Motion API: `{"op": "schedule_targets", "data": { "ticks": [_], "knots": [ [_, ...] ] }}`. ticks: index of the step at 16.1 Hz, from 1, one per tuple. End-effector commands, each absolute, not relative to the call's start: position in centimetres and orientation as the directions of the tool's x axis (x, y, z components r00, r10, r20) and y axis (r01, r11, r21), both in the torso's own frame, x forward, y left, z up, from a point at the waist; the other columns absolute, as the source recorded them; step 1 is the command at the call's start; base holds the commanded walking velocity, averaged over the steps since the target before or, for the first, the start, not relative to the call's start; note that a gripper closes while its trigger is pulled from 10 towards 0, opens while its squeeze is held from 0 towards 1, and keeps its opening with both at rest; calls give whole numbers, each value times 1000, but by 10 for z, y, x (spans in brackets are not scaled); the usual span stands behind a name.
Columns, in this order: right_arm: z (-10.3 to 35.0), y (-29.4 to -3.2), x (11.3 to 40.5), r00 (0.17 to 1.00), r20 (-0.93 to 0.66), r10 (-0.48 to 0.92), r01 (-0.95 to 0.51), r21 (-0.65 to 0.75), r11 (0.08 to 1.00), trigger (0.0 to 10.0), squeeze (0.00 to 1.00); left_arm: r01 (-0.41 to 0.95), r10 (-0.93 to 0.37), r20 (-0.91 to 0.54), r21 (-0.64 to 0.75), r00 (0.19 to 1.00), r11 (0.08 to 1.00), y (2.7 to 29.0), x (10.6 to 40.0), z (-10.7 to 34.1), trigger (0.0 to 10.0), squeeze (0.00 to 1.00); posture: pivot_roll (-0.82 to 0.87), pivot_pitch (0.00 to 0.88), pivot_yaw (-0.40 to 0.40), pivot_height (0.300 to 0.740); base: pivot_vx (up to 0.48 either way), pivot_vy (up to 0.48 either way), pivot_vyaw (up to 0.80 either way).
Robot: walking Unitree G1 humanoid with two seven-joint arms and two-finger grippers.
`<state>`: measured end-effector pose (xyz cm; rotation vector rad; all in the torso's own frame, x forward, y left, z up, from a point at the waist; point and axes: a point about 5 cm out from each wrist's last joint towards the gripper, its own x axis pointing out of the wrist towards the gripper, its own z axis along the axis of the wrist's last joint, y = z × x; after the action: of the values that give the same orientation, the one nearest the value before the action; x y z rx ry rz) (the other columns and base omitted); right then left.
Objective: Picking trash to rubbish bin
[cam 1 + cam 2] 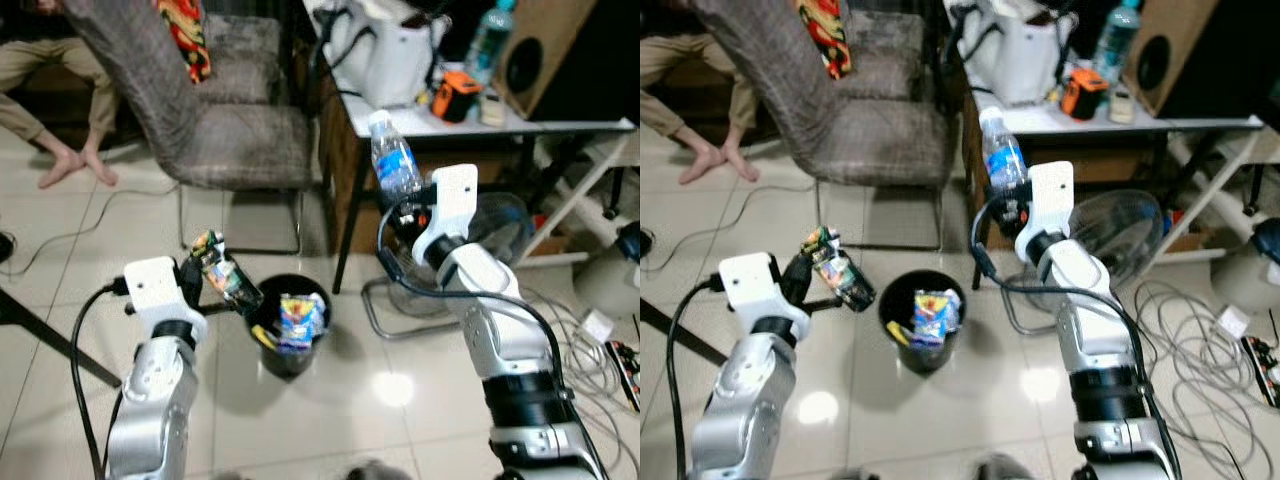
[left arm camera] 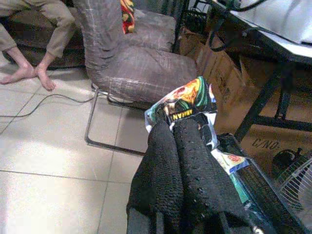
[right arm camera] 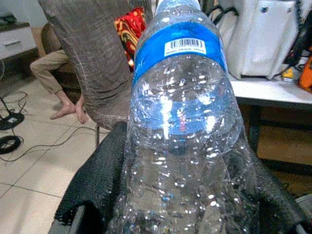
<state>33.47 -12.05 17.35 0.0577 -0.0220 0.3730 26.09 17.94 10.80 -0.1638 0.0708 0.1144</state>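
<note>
Left gripper (image 1: pixel 205 268) pinches a snack wrapper (image 1: pixel 226 276) just beside the bin's rim, not yet released. The rubbish bin (image 1: pixel 262 352) already holds wrappers. Right gripper (image 1: pixel 405 205) clamps an upright plastic bottle (image 1: pixel 394 160), awaiting disposal.

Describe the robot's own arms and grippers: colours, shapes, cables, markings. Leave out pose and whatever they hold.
Both arms are silver, rounded segments with black joint bands. Each wrist ends in a white, boxy housing. A black cable loops from the left arm by its housing; another runs along the right arm. The left gripper and right gripper have long black, textured jaws. No markings are legible.
</note>
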Motion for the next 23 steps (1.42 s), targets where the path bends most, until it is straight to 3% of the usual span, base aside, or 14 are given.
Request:
{"op": "schedule_targets", "data": {
  "ticks": [1,15,23],
  "knots": [
    [173,-129,334,940,32,339,-340,52,939,10000,0,-115,101,-88,-175,991,978,175,260,106,10000,0,-60,125,-53,740,0,0,0],
    [174,-125,331,927,40,372,-373,39,927,10000,0,-128,115,-83,-170,990,977,177,261,105,10000,0,-62,129,-56,740,0,0,0],
    [172,-127,333,938,34,346,-347,43,937,10000,0,-72,61,-64,-181,996,981,172,260,106,10000,0,-63,130,-51,740,68,0,0]
  ]
}}
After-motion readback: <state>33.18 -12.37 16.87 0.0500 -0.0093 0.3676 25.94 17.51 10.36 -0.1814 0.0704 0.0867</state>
